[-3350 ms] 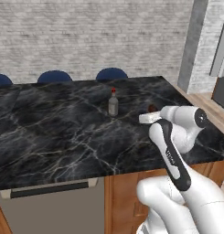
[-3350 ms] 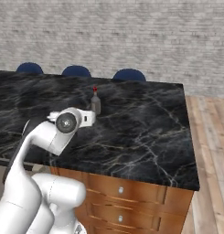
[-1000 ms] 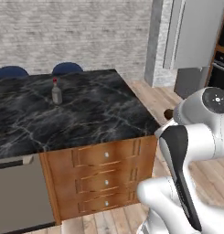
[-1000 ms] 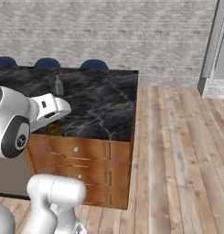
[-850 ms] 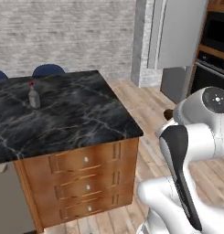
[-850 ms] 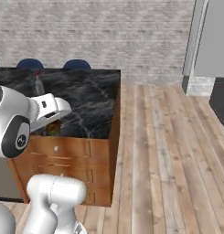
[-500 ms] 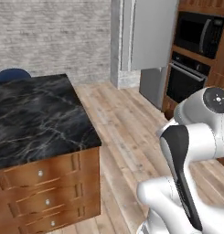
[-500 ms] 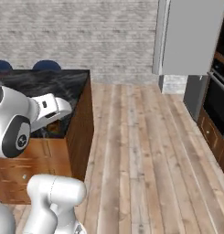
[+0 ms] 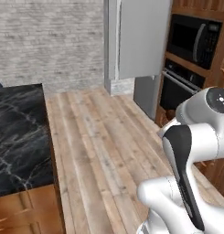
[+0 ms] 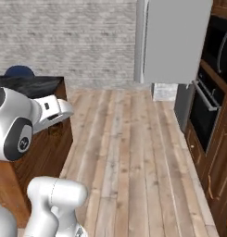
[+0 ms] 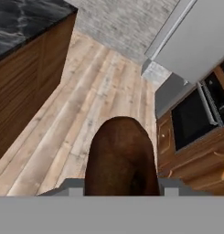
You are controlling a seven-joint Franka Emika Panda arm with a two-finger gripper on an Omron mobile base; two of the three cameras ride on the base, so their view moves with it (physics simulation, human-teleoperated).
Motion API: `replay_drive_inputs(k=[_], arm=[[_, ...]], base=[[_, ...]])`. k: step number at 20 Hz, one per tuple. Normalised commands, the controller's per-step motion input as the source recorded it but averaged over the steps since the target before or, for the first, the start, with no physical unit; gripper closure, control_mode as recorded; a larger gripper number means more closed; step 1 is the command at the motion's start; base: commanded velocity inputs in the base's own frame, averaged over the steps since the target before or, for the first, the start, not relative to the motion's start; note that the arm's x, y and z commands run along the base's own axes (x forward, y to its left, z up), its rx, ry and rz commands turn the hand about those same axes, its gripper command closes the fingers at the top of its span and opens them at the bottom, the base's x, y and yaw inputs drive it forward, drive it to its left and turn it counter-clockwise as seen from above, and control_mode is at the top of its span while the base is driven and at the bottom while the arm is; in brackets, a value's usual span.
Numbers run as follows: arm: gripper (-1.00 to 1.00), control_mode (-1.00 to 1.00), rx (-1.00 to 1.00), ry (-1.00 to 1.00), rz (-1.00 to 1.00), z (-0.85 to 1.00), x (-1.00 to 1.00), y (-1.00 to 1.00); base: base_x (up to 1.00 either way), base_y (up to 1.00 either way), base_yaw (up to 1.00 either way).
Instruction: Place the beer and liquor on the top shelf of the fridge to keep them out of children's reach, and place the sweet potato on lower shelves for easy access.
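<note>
The sweet potato (image 11: pixel 121 157) sits pinched in the claw (image 11: pixel 121 185), hiding its fingertips; the fridge (image 10: pixel 173 41) is cut off above.

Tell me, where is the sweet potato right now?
In the hand view the sweet potato sits bottom centre, held up above the wooden floor.
</note>
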Motion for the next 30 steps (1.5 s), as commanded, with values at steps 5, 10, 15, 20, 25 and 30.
replay_drive_inputs(k=[5, 10, 15, 20, 25, 30], arm=[[1.0, 1.0, 0.0, 0.0, 0.0, 0.0, 0.0, 0.0], [1.0, 1.0, 0.0, 0.0, 0.0, 0.0, 0.0, 0.0], [1.0, 1.0, 0.0, 0.0, 0.0, 0.0, 0.0, 0.0], [1.0, 1.0, 0.0, 0.0, 0.0, 0.0, 0.0, 0.0], [1.0, 1.0, 0.0, 0.0, 0.0, 0.0, 0.0, 0.0], [1.0, 1.0, 0.0, 0.0, 0.0, 0.0, 0.0, 0.0]], base=[[1.0, -0.16, 0.4], [1.0, -0.05, 0.41], [1.0, -0.51, 0.16], [1.0, -0.46, 0.02], [1.0, -0.15, 0.0], [1.0, 0.0, 0.0]])
